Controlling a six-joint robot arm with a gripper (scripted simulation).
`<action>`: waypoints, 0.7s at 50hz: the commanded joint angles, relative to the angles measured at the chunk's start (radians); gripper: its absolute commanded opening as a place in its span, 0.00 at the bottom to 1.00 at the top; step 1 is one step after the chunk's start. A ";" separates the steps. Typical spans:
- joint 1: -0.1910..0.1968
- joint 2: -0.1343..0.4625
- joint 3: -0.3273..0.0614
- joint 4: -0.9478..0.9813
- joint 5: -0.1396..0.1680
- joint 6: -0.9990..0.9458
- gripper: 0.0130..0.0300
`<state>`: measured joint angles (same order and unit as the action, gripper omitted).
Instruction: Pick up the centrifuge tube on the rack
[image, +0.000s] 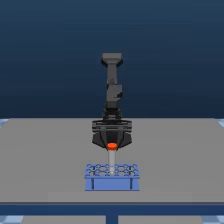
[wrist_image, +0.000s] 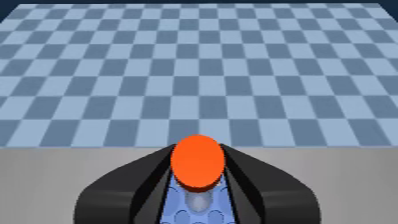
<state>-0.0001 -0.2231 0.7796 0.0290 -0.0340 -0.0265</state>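
1 centrifuge tube (image: 112, 159) concerns us, and we judge it light, stiff, smooth-walled and likely slippery, so the best hold is just under the cap, where the body is widest. It is slender and translucent white with a round orange-red cap. It stands upright, its lower end at the blue rack (image: 112, 183), its cap between the fingers of the gripper (image: 112, 144). The black fingers (wrist_image: 142, 187) flank the cap closely, but we cannot tell whether they grip it.

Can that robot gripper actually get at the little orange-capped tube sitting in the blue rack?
Probably yes. The gripper is right at the tube, its dark fingers flanking the orange cap. Nothing blocks it above the rack.
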 joint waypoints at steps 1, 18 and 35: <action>0.000 -0.003 -0.003 0.009 0.010 -0.012 0.00; 0.000 -0.008 -0.008 -0.022 0.019 0.020 0.00; 0.000 -0.013 -0.013 -0.127 0.030 0.124 0.00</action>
<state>-0.0001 -0.2352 0.7679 -0.0818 -0.0067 0.0731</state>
